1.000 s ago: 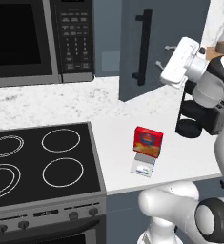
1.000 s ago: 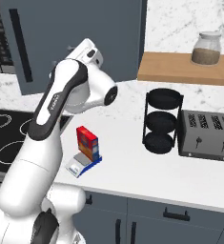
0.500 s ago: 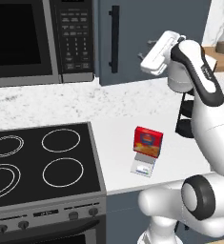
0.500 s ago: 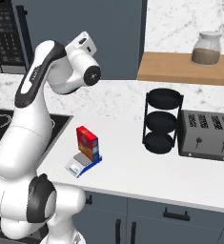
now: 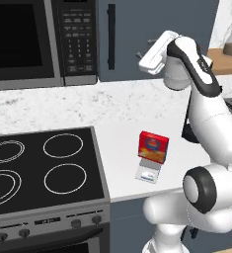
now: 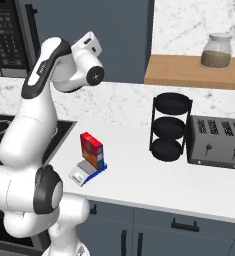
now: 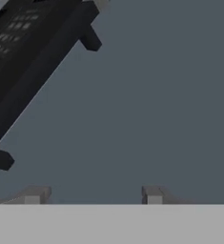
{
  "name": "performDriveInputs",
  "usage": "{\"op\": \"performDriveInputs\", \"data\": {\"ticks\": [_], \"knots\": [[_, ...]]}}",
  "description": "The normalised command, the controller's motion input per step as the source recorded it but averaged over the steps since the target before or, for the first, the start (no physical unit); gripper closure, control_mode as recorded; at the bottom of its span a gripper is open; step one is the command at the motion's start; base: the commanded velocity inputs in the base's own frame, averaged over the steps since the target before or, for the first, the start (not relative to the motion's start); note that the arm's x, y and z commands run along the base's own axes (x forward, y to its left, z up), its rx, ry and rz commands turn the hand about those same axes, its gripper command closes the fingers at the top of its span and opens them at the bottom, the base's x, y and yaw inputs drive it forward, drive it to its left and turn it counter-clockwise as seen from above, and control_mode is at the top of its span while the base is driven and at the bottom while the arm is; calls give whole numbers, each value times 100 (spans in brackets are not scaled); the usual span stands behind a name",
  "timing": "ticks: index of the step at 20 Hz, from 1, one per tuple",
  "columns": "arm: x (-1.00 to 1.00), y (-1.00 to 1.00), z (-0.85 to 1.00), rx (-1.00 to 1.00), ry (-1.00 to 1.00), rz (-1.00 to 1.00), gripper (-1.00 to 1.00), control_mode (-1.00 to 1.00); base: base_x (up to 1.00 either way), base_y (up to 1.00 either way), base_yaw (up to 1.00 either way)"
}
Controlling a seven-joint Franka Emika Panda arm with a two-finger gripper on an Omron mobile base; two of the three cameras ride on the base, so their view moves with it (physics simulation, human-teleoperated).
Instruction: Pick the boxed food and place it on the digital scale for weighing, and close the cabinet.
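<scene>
Claw spread open and empty, pressed near the flat cabinet door; red box stands on the scale well below it.

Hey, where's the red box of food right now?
The boxed food stands upright on the digital scale on the white counter, just right of the stove in the left base view.
</scene>
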Motion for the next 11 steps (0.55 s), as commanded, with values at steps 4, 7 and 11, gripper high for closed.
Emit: {"op": "performDriveInputs", "data": {"ticks": [4, 7, 11], "knots": [[62, -8, -27, 0, -3, 0, -100, -100, 0, 0, 0], [-20, -21, 0, 3, 0, 0, -100, -100, 0, 0, 0], [-48, -23, 0, 4, 0, 0, -100, -100, 0, 0, 0]]}}
